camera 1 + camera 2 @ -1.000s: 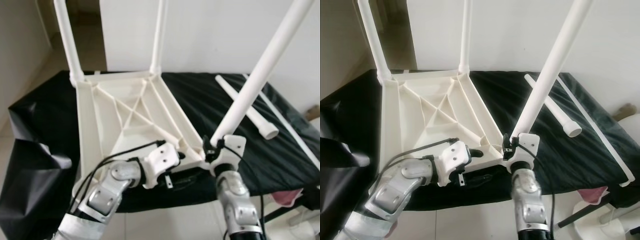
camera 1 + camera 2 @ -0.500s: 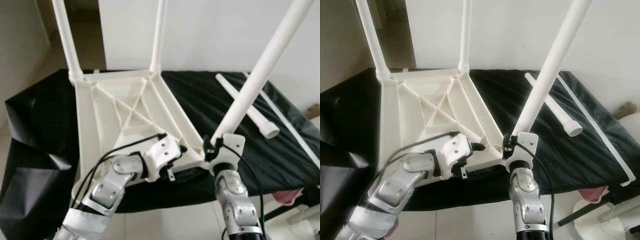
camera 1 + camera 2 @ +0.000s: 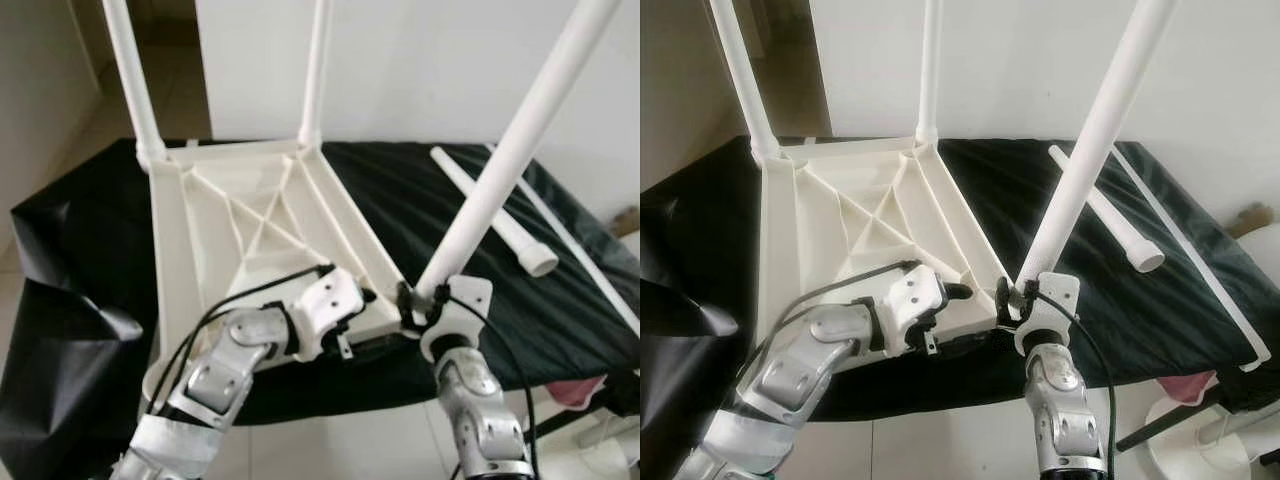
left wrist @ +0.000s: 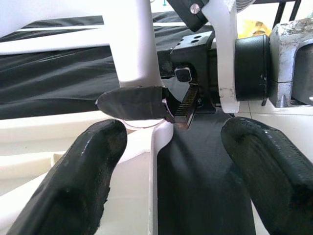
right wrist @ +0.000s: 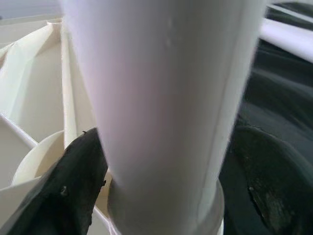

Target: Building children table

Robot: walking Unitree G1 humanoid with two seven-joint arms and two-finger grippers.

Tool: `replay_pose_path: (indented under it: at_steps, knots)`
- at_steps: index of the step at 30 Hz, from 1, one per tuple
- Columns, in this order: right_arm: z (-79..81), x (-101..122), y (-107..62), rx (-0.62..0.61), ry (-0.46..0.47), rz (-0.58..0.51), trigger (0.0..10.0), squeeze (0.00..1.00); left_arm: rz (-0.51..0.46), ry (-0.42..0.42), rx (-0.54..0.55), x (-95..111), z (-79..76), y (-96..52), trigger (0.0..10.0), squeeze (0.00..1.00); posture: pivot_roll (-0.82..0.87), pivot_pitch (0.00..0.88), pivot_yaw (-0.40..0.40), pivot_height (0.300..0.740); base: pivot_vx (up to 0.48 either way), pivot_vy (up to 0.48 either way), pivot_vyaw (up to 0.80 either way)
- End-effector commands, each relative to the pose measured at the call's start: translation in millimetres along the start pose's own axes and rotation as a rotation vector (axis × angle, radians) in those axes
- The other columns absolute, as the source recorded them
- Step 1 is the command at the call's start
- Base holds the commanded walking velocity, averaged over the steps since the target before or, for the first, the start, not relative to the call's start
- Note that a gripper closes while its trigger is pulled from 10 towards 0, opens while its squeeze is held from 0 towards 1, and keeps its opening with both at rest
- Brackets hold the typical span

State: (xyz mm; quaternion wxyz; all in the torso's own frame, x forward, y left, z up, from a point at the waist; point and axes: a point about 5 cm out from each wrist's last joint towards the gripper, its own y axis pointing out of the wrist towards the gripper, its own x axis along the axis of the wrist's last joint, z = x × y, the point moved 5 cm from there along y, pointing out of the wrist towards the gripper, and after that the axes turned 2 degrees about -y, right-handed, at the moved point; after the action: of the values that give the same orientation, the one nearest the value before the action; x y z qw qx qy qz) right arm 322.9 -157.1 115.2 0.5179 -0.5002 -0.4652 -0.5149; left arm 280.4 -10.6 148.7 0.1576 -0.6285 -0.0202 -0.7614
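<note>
Black sheet (image 3: 90, 230) draped over the work surface, hanging crumpled off the near-left side; white wall behind, pale tiled floor below, darker doorway gap at approx 11 o'clock. The white plastic tabletop (image 3: 215, 255) lies upside down on the sheet, ribbed underside up, long axis running from the robot toward 12 o'clock. Two legs already stand upright in the far corner sockets, one at 11 (image 3: 128, 70), one at 12 (image 3: 316, 70). A third leg (image 3: 510, 150) sits with its foot at the near-right corner socket and leans up and away toward 1–2 o'clock, not vertical. The right gripper (image 3: 1012, 297) is open around the base of that leg, black fingers (image 5: 73, 181) either side of the tube right above the socket rim. The left gripper (image 3: 350, 305) is at the same near corner, approx 9 o'clock of the leg base; its fingers (image 4: 73, 186) are spread wide, one over the tabletop's edge rib, holding nothing. A spare leg (image 3: 495, 215) lies flat on the sheet at 2 o'clock, well apart from the tabletop, long axis toward 11, w/ a thin white strip (image 3: 1190, 255) beside it
</note>
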Motion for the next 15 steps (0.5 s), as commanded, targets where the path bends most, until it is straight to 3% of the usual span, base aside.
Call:
replay_pose_path:
  at_steps: [1, 2, 3, 4, 9, 11, 14, 15]
  knots:
    - [-4.4, 2.4, -1.8, 0.02, -0.016, -0.01, 10.0, 1.0, -0.004, 0.013, 0.08, 1.8, 10.6, -0.1, 10.0, 0.0, 0.02, 0.0, -0.061, 0.74, 0.0, 0.0, 0.0]
    - [-7.7, 5.1, -1.3, 0.077, -0.037, -0.02, 10.0, 0.77, -0.004, 0.014, 0.076, 1.7, 10.2, -0.3, 10.0, 0.0, 0.02, 0.0, -0.059, 0.74, 0.0, 0.0, 0.0]
    - [-7.7, 5.1, -1.3, 0.077, -0.037, -0.02, 10.0, 0.77, -0.004, 0.014, 0.076, 1.7, 10.2, -0.3, 10.0, 0.0, 0.02, 0.0, -0.059, 0.74, 0.0, 0.0, 0.0]
    - [-8.1, 7.8, -0.1, 0.133, -0.068, -0.036, 10.0, 0.0, 0.0, 0.015, 0.071, 1.1, 9.4, 0.1, 10.0, 0.0, 0.02, 0.0, -0.057, 0.74, 0.0, 0.0, 0.0]
    - [-7.7, 9.5, 0.4, 0.167, -0.086, -0.048, 10.0, 0.0, 0.003, 0.015, 0.069, 0.7, 9.5, 0.6, 10.0, 0.0, 0.02, 0.0, -0.059, 0.74, 0.0, 0.0, 0.0]
    - [-4.6, 11.1, 2.1, 0.298, -0.136, -0.067, 10.0, 0.0, 0.002, 0.012, 0.063, 1.5, 9.6, 1.0, 10.0, 0.0, 0.02, 0.0, -0.053, 0.74, 0.0, 0.0, 0.0]
    - [-4.3, 11.3, 2.3, 0.317, -0.142, -0.068, 10.0, 0.0, 0.002, 0.011, 0.062, 1.6, 9.9, 1.0, 10.0, 0.0, 0.02, 0.0, -0.053, 0.74, 0.0, 0.0, 0.0]
    - [-1.9, 10.3, 3.0, 0.373, -0.178, -0.066, 10.0, 0.0, 0.002, 0.012, 0.059, 1.6, 9.3, 1.3, 10.0, 0.0, 0.02, 0.0, -0.05, 0.74, 0.0, 0.0, 0.0]
